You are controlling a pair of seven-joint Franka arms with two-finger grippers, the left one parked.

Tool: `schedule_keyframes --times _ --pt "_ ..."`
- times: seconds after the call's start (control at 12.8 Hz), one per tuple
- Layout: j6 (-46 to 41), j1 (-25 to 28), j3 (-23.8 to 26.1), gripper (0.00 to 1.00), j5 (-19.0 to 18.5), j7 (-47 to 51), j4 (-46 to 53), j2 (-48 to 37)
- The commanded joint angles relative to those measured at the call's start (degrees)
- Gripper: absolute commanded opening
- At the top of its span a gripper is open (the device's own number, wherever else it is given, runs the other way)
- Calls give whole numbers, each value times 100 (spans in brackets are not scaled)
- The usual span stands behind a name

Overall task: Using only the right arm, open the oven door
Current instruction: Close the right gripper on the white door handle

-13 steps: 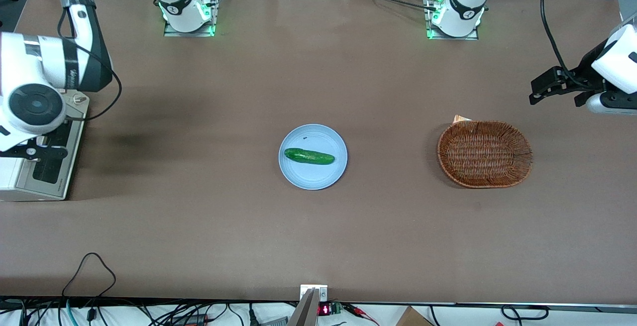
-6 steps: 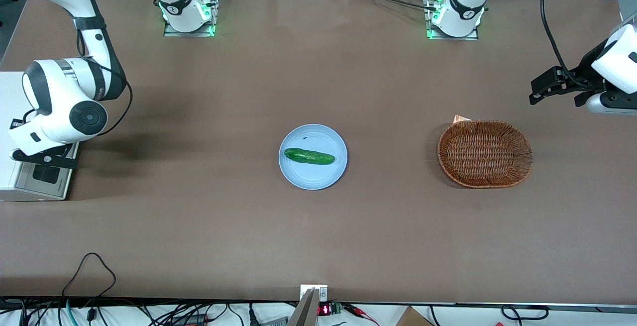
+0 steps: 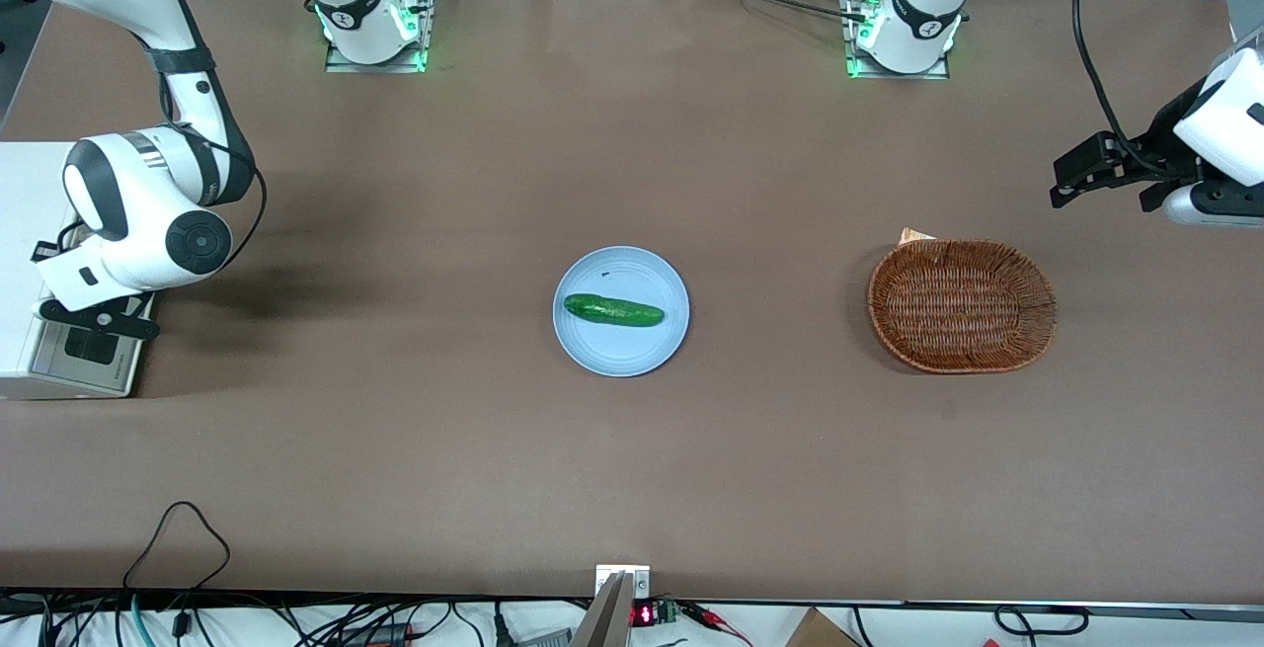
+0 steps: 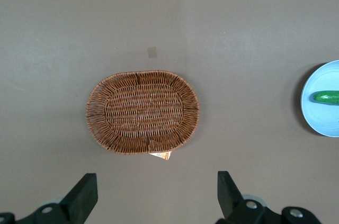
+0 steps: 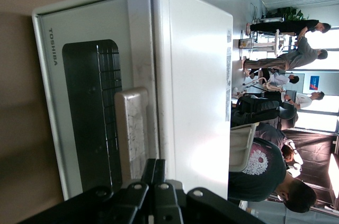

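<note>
The off-white toaster oven (image 3: pixel 20 232) stands at the working arm's end of the table. Its oven door (image 3: pixel 89 346), a grey frame around dark glass, lies flat against the oven body in the right wrist view (image 5: pixel 87 113). The silver bar handle (image 5: pixel 132 128) runs along the door's top edge. My right arm (image 3: pixel 148 212) reaches over the oven. My gripper (image 3: pixel 94 316) is over the door in the front view. In the right wrist view the gripper (image 5: pixel 155 173) has its fingers pressed together with nothing between them, their tips right at the handle's end.
A light blue plate (image 3: pixel 652 346) with a green cucumber (image 3: pixel 612 310) sits mid-table. A brown wicker basket (image 3: pixel 963 304) lies toward the parked arm's end and also shows in the left wrist view (image 4: pixel 143 112). Cables hang at the table's near edge (image 3: pixel 178 528).
My right arm has swung, its wrist shifting toward the table's middle and farther from the camera. The gripper stays over the oven door. The door looks unmoved.
</note>
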Motion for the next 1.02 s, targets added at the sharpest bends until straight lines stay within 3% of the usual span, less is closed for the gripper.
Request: schedule_keyframes --times 0.0,0.94 --pt "69 -90 48 2 -147 255 -58 3" --pt "148 -81 65 2 -94 317 -85 187"
